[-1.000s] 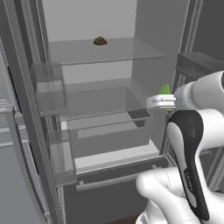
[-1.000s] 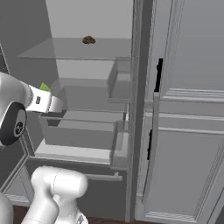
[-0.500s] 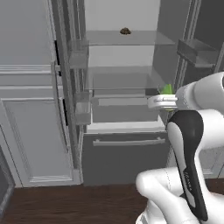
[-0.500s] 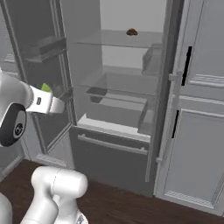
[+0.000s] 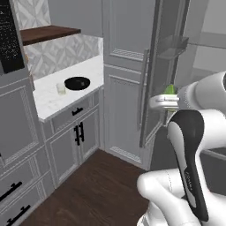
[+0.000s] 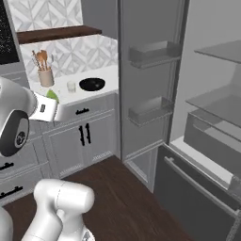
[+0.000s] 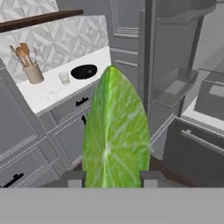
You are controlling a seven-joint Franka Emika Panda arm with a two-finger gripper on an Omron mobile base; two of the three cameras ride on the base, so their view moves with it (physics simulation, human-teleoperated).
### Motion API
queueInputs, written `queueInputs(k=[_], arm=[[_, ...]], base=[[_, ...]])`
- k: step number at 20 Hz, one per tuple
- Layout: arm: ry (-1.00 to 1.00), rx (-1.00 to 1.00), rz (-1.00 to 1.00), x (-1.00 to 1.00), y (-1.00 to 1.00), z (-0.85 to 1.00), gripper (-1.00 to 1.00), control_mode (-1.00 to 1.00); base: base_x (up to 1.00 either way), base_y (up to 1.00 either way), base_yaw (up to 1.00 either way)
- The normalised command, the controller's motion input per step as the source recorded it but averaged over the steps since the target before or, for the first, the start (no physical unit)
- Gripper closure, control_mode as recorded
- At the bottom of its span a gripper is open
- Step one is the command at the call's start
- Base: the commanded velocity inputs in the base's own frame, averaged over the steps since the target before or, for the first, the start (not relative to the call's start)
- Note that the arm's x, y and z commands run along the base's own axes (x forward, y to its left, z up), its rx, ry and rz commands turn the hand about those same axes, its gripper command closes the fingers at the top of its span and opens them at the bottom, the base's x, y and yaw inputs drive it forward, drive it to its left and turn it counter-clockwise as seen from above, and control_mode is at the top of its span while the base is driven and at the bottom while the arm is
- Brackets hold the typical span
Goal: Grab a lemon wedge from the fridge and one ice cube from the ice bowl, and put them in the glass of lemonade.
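Observation:
My gripper (image 7: 111,178) is shut on the lemon wedge (image 7: 116,131), a yellow-green slice standing upright between the two fingertips (image 7: 74,178). From the base, the wedge (image 5: 170,89) (image 6: 52,95) peeks out above the white hand (image 5: 162,102) (image 6: 46,107), held in the air at about counter height. The black ice bowl (image 5: 77,82) (image 6: 92,84) (image 7: 84,71) sits on the white counter, with the glass of lemonade (image 5: 61,88) (image 6: 71,86) (image 7: 64,78) just left of it. The fridge (image 6: 207,99) stands open on the right, its door (image 5: 170,62) swung out.
A tan cup of wooden spoons (image 6: 45,75) (image 7: 33,72) stands at the counter's back left. Grey cabinets with black handles (image 5: 79,132) sit under the counter (image 5: 50,101), and a wooden shelf (image 5: 48,33) hangs above. Dark wood floor (image 6: 127,197) lies open below.
Both base views have swung left from the fridge's shelves to the counter, so the camera moved. The wedge stays in the shut gripper.

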Motion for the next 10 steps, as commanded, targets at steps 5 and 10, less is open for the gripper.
queueInputs(k=[5, 10], arm=[[0.00, 0.00, 0.00, 0.00, 0.00, 0.00, 1.00, 1.00], [0.00, 0.00, 0.00, 0.00, 0.00, 0.00, 1.00, 1.00]], base=[[0.18, 0.14, 0.29], [0.99, 0.71, -0.12]])
